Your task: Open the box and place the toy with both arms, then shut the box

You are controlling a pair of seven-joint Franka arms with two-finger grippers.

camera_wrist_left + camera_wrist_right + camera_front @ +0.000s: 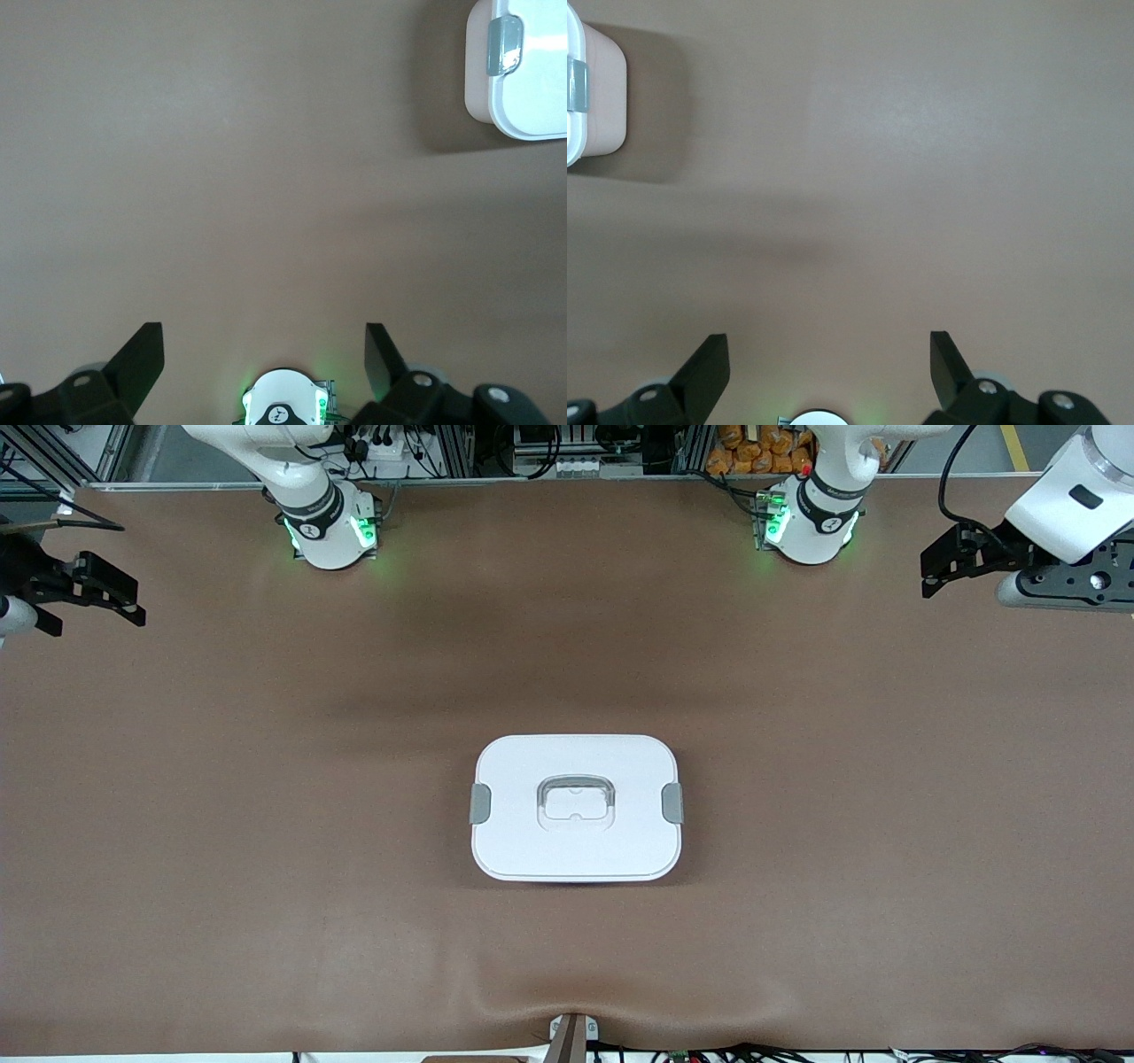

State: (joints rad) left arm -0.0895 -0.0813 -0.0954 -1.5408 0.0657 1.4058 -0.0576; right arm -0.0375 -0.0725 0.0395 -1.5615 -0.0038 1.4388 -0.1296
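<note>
The white rounded-rectangular plastic box (pixel 577 807) lay shut on the brown table (pixel 266 779), lid on, a grey clip at each short end; its long axis ran from one arm's end of the table toward the other. No toy was seen. The left gripper (pixel 952 567) and right gripper (pixel 102 593) were held spread and empty over the table's ends, well apart from the box, about equally removed. The scene fitted a box never opened or one closed again.
</note>
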